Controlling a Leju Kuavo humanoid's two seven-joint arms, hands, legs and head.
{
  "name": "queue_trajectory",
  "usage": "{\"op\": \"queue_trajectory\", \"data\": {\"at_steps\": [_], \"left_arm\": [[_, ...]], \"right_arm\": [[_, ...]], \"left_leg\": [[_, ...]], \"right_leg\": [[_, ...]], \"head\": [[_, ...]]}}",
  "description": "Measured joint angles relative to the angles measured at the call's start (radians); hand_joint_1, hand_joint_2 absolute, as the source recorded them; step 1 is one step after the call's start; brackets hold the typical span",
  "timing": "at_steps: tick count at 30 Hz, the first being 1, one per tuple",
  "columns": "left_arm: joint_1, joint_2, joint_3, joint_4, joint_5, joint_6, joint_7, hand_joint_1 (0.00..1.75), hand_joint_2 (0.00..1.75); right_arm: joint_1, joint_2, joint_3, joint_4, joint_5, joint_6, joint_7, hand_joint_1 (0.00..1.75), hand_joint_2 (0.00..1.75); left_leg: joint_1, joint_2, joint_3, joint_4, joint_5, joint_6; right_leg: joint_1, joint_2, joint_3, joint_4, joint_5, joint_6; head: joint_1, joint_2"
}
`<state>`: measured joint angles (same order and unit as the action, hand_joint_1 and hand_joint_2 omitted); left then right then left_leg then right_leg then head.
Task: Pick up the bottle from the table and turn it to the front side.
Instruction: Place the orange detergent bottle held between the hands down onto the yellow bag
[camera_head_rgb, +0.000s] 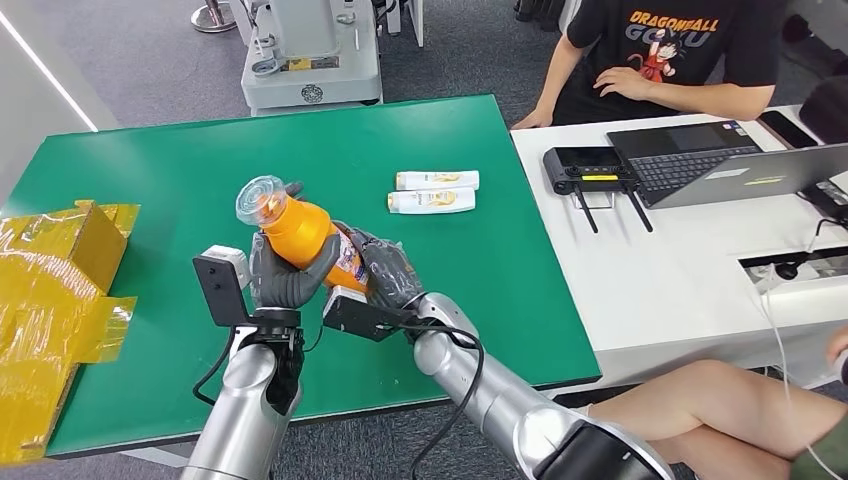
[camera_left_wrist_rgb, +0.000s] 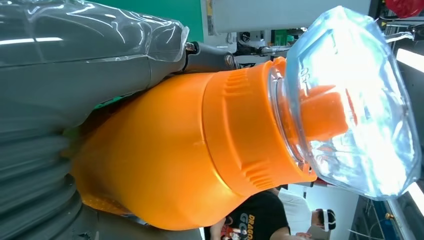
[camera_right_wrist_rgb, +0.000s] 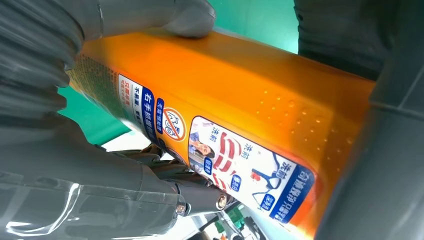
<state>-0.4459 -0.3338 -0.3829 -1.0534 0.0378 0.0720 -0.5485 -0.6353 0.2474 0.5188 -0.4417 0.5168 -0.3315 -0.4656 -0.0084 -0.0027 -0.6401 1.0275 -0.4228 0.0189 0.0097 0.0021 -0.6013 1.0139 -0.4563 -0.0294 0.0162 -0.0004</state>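
**Both robot hands hold the orange bottle above the green counter**

The left robot hand (camera_head_rgb: 285, 275) wraps its grey fingers around the upper body of the orange bottle (camera_head_rgb: 300, 232), just below the neck. The right robot hand (camera_head_rgb: 385, 270) clasps the lower body, its fingers closed over the labelled part. The two hands meet side by side, both arms coming up from below with the wrists bent inward. The bottle is lifted off the green counter (camera_head_rgb: 150, 170) and tilted, its clear cap (camera_head_rgb: 261, 198) pointing up and away to the left. In the left wrist view the clear cap (camera_left_wrist_rgb: 350, 100) covers an orange spout above a ribbed collar. In the right wrist view a printed label (camera_right_wrist_rgb: 225, 160) runs along one side of the bottle.

Two small white bottles (camera_head_rgb: 435, 191) lie side by side on the counter, beyond the hands and well apart from them. A yellow taped box (camera_head_rgb: 55, 290) sits at the counter's left edge. A white desk (camera_head_rgb: 680, 260) stands to the right with a laptop (camera_head_rgb: 730, 165) on it, and a person in a black shirt (camera_head_rgb: 660, 50) sits behind it.
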Motion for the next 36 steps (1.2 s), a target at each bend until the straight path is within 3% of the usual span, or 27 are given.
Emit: {"op": "queue_trajectory", "data": {"at_steps": [23,24,27,28,36], "left_arm": [[0.009,0.002,0.008,0.000,0.011,-0.017,-0.002,1.75,1.75],[0.009,0.002,0.008,0.000,0.011,-0.017,-0.003,1.75,1.75],[0.009,0.002,0.008,0.000,0.012,-0.018,-0.004,1.75,1.75],[0.009,0.002,0.008,0.000,0.013,-0.018,-0.004,1.75,1.75],[0.009,0.002,0.009,0.000,0.014,-0.018,-0.008,1.75,1.75]], "right_arm": [[0.026,-0.005,-0.028,-0.014,0.020,-0.017,-0.020,1.75,1.75],[0.027,-0.005,-0.029,-0.015,0.021,-0.017,-0.020,1.62,1.75],[0.027,-0.005,-0.032,-0.016,0.027,-0.019,-0.021,0.31,1.75],[0.028,-0.005,-0.034,-0.017,0.030,-0.022,-0.022,0.00,1.75],[0.044,-0.006,-0.051,-0.057,0.037,-0.084,-0.049,0.00,1.75]], "left_leg": [[0.000,0.000,0.000,0.000,0.000,0.000],[0.000,0.000,0.000,0.000,0.000,0.000],[0.000,0.000,0.000,0.000,0.000,0.000],[0.000,0.000,0.000,0.000,0.000,0.000],[0.000,0.000,0.000,0.000,0.000,0.000]], "right_leg": [[0.000,0.000,0.000,0.000,0.000,0.000],[0.000,0.000,0.000,0.000,0.000,0.000],[0.000,0.000,0.000,0.000,0.000,0.000],[0.000,0.000,0.000,0.000,0.000,0.000],[0.000,0.000,0.000,0.000,0.000,0.000]], "head": [[0.000,0.000],[0.000,0.000],[0.000,0.000],[0.000,0.000],[0.000,0.000]]}}
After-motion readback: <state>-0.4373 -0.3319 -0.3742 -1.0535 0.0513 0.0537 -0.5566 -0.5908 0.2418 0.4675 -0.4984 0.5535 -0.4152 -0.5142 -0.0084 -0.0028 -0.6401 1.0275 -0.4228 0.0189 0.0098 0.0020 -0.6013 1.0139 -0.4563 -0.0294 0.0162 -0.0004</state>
